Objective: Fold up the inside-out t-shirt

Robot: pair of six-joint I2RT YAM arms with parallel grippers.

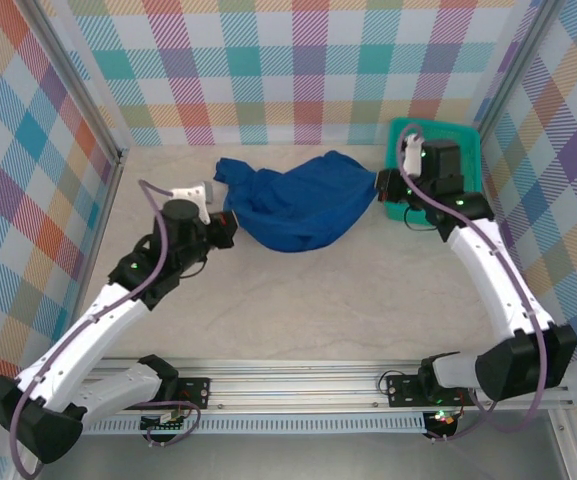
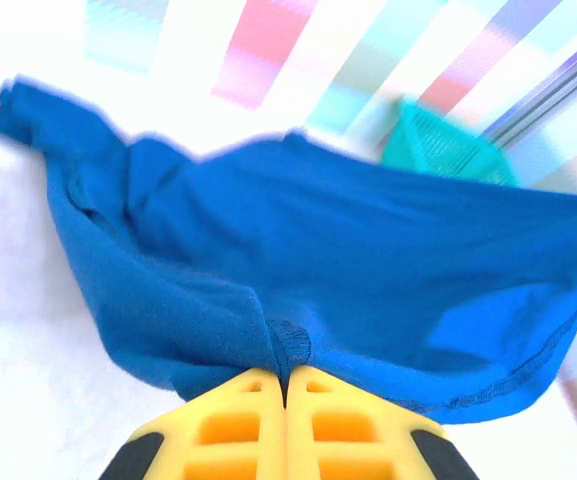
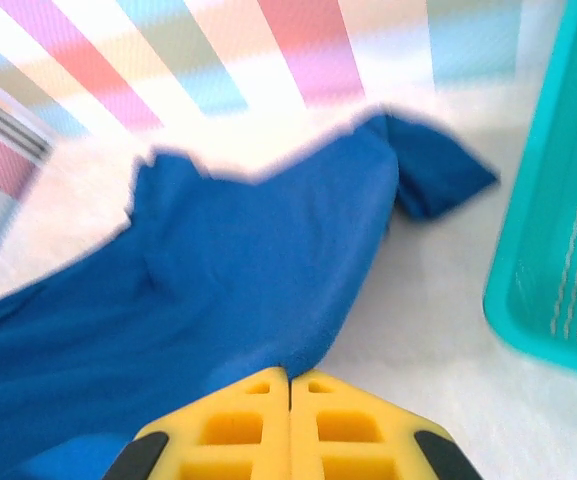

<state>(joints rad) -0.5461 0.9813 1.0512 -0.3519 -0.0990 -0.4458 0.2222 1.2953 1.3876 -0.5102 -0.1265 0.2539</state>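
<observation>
The inside-out t-shirt [image 1: 293,200] is royal blue and hangs loosely between my two grippers near the back of the table. My left gripper [image 1: 230,222] is shut on its left edge; in the left wrist view a hemmed fold of the t-shirt [image 2: 298,250] is pinched between the yellow fingers [image 2: 238,420] of the left gripper [image 2: 286,385]. My right gripper [image 1: 380,184] is shut on the right edge. In the right wrist view the t-shirt [image 3: 218,280] runs from the right gripper [image 3: 289,378], with a loose end right of the middle.
A teal mesh basket [image 1: 468,138] stands at the back right, under the right wrist; its wall [image 3: 558,220] is close beside the right gripper. Checked walls close in the back and sides. Bare table lies in front of the shirt.
</observation>
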